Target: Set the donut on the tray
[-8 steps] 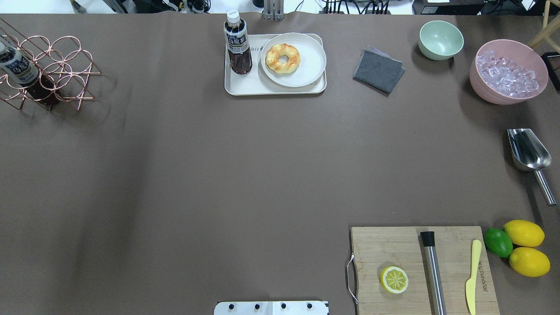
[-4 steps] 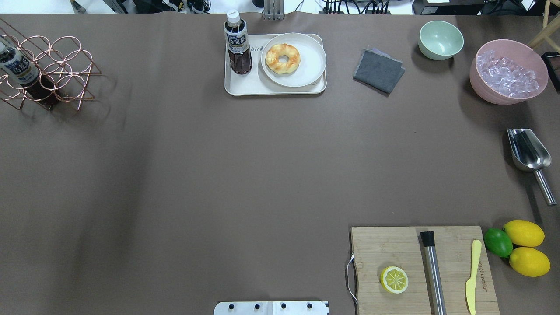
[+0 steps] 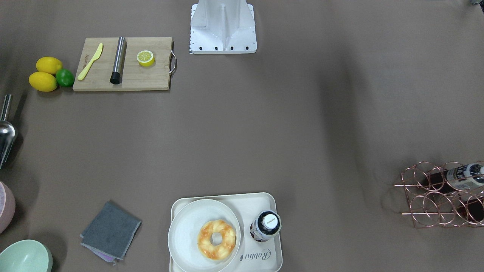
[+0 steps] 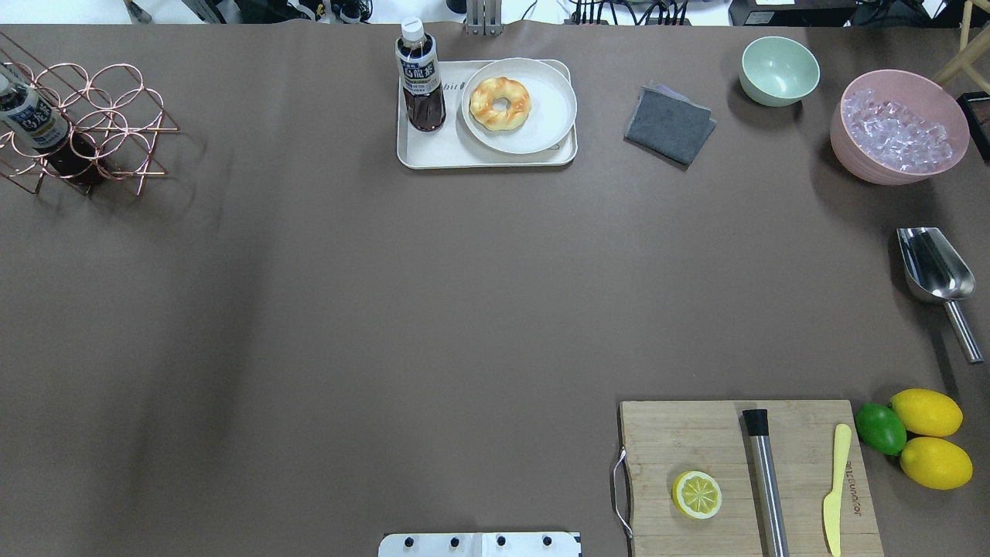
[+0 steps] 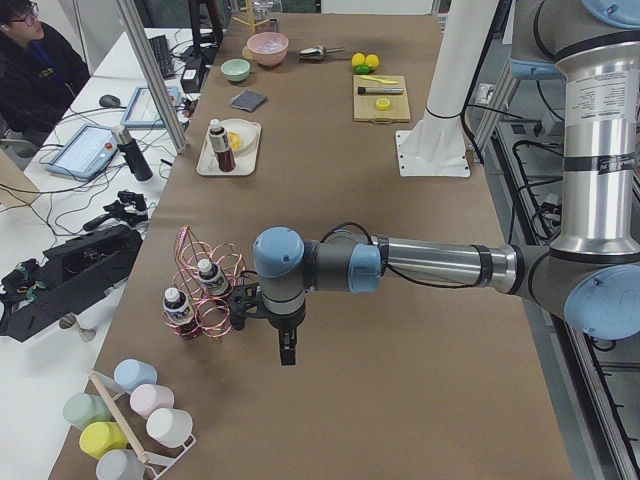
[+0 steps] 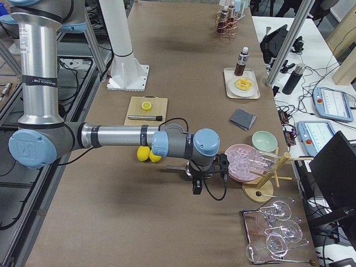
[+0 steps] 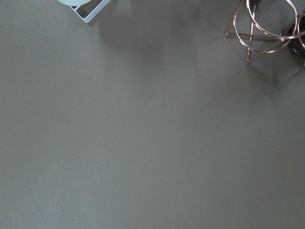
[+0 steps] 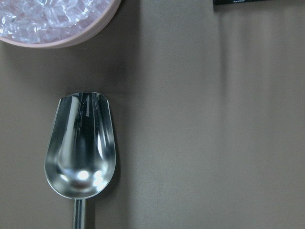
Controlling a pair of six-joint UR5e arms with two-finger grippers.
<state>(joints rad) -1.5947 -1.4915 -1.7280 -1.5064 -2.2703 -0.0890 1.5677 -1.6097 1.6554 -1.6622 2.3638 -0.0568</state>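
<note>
The golden glazed donut [image 4: 500, 103] lies on a round off-white plate [image 4: 547, 116] that sits on the cream tray [image 4: 433, 152] at the table's far middle. In the front-facing view the donut [image 3: 216, 234] and the tray [image 3: 269, 206] with its "Rabbit" script are at the bottom. A dark tea bottle [image 4: 420, 77] stands on the tray's left part. My left gripper [image 5: 286, 352] hangs over the table near the copper rack, far from the tray. My right gripper [image 6: 196, 186] hangs beside the pink bowl. I cannot tell whether either is open or shut.
A copper wire rack [image 4: 85, 124] with a bottle is far left. A grey cloth [image 4: 669, 124], green bowl [image 4: 779, 70], pink ice bowl [image 4: 897, 128] and metal scoop [image 4: 936, 271] are on the right. A cutting board [image 4: 746, 476] with a lemon half, lemons and a lime are near right.
</note>
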